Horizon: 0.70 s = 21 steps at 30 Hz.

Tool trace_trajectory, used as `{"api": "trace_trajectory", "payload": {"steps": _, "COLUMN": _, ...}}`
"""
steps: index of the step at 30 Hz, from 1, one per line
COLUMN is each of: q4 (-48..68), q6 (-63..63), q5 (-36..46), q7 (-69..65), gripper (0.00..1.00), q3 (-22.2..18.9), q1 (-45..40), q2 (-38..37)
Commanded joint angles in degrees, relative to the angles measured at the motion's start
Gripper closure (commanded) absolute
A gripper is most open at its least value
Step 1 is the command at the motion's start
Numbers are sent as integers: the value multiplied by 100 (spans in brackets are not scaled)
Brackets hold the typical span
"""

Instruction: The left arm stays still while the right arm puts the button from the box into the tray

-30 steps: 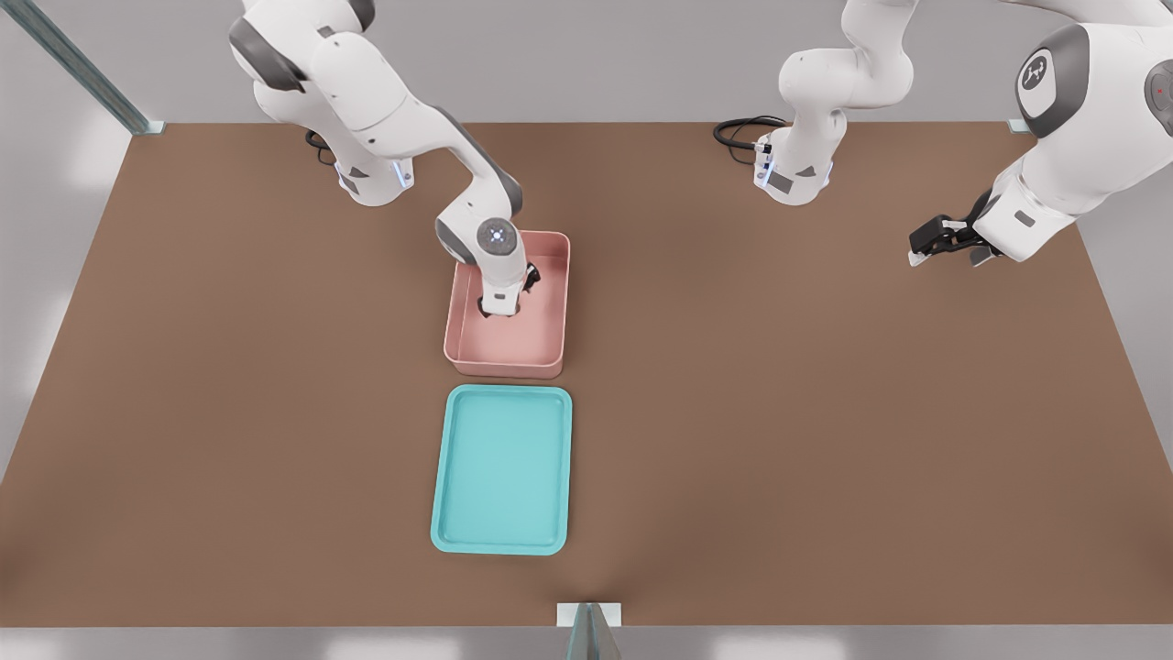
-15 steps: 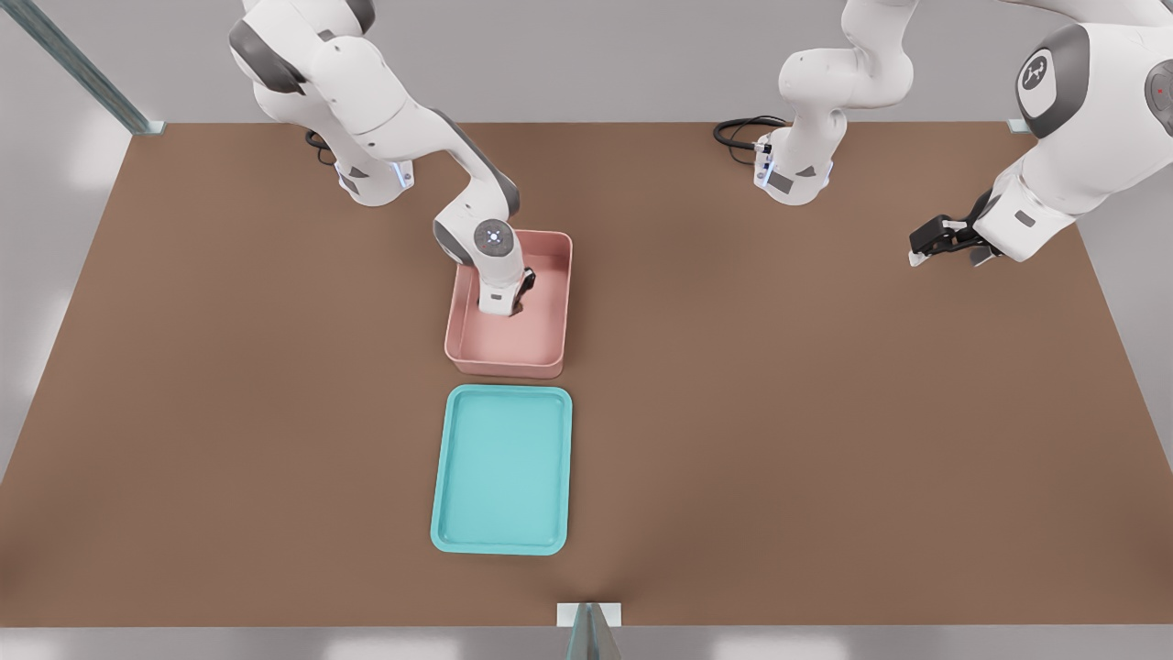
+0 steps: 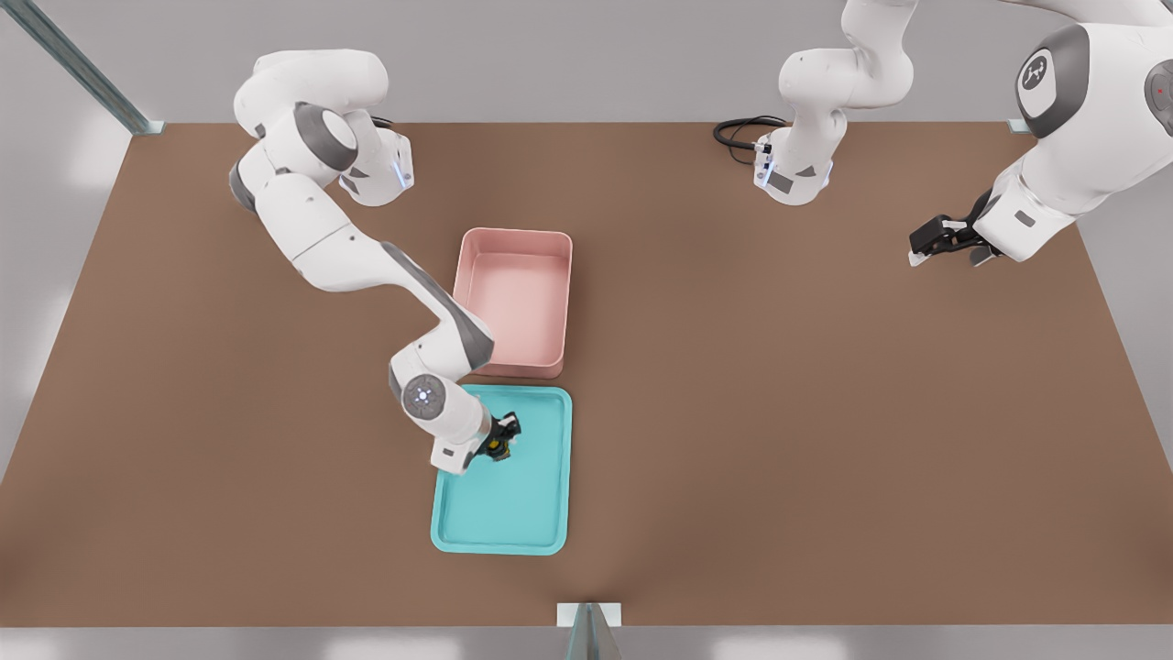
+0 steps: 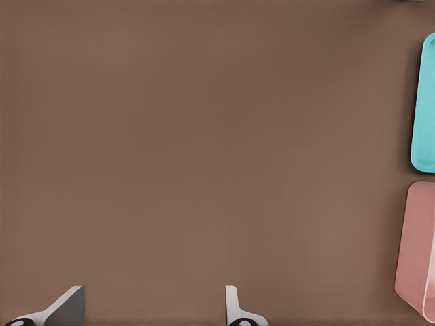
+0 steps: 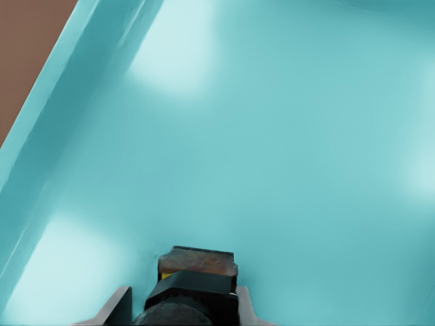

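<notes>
1. As you scan from the front view's left, you meet the right arm [image 3: 339,247] first: it reaches from its base at the far edge of the brown table [image 3: 825,440], bends past the near left corner of the box, and ends over the tray.
2. You see its gripper [image 3: 499,440] low over the far half of the tray [image 3: 541,513], toward the tray's left side in the front view.
3. You find the fingers [image 5: 246,307] clamped on the button [image 5: 197,261]; in the right wrist view its dark body sits between them with a sliver of yellow showing, right above the teal floor. You cannot tell whether it touches that floor.
4. In the front view you see the button [image 3: 496,448] as a yellow speck at the gripper's tip.
5. Just past the tray's far rim you see the pink box [image 3: 559,302], standing close to it without touching.
6. Both tray [image 4: 425,109] and box [image 4: 414,251] also show at one edge of the left wrist view.
</notes>
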Motion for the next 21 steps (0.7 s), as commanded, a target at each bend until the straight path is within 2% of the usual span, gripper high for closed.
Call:
{"api": "trace_trajectory", "payload": {"steps": 1, "q4": 22, "q6": -14, "q5": -181, "q7": -443, "gripper": 0, "q3": -12, "q1": 35, "q2": -15}}
{"api": "trace_trajectory", "payload": {"steps": 4, "q4": 102, "q6": -93, "q5": -163, "q7": -469, "gripper": 0, "q3": -3, "q1": 9, "q2": -313}}
{"api": "trace_trajectory", "payload": {"steps": 6, "q4": 31, "q6": -681, "q5": -163, "q7": -531, "gripper": 0, "q3": 76, "q1": -132, "q2": -911}}
{"api": "trace_trajectory", "payload": {"steps": 7, "q4": 14, "q6": -1549, "q5": -154, "q7": -548, "gripper": 0, "q3": 557, "q1": -543, "q2": -1499}}
{"api": "trace_trajectory", "payload": {"steps": 8, "q4": 31, "q6": -2770, "q5": -181, "q7": -601, "gripper": 0, "q3": 1882, "q1": -1806, "q2": -1807}}
{"api": "trace_trajectory", "payload": {"steps": 9, "q4": 145, "q6": -4178, "q5": -216, "q7": -777, "gripper": 0, "q3": 3028, "q1": -2952, "q2": -1992}}
{"api": "trace_trajectory", "payload": {"steps": 10, "q4": 417, "q6": -5207, "q5": -216, "q7": -794, "gripper": 0, "q3": 3161, "q1": -3199, "q2": -2256}}
{"api": "trace_trajectory", "payload": {"steps": 11, "q4": 761, "q6": -6402, "q5": -277, "q7": -794, "gripper": 0, "q3": 3012, "q1": -3208, "q2": -2396}}
{"api": "trace_trajectory", "payload": {"steps": 12, "q4": 796, "q6": -6992, "q5": -611, "q7": -820, "gripper": 0, "q3": 2924, "q1": -3208, "q2": -2449}}
{"api": "trace_trajectory", "payload": {"steps": 13, "q4": 971, "q6": -6949, "q5": -131, "q7": -1321, "gripper": 0, "q3": 1234, "q1": -2105, "q2": -3141}}
{"api": "trace_trajectory", "payload": {"steps": 14, "q4": 832, "q6": -6755, "q5": 1032, "q7": -1252, "gripper": 0, "q3": -1294, "q1": -511, "q2": -4021}}
{"api": "trace_trajectory", "payload": {"steps": 15, "q4": 551, "q6": -6667, "q5": 1646, "q7": -786, "gripper": 0, "q3": -2472, "q1": 281, "q2": -4681}}
{"api": "trace_trajectory", "payload": {"steps": 16, "q4": -30, "q6": -6307, "q5": 1735, "q7": -479, "gripper": 0, "q3": -2860, "q1": 448, "q2": -4822}}
{"api": "trace_trajectory", "payload": {"steps": 17, "q4": -206, "q6": -6193, "q5": 1726, "q7": -399, "gripper": 0, "q3": -2957, "q1": 466, "q2": -4831}}
{"api": "trace_trajectory", "payload": {"steps": 21, "q4": -232, "q6": -6201, "q5": 1832, "q7": -381, "gripper": 0, "q3": -2948, "q1": 431, "q2": -4840}}
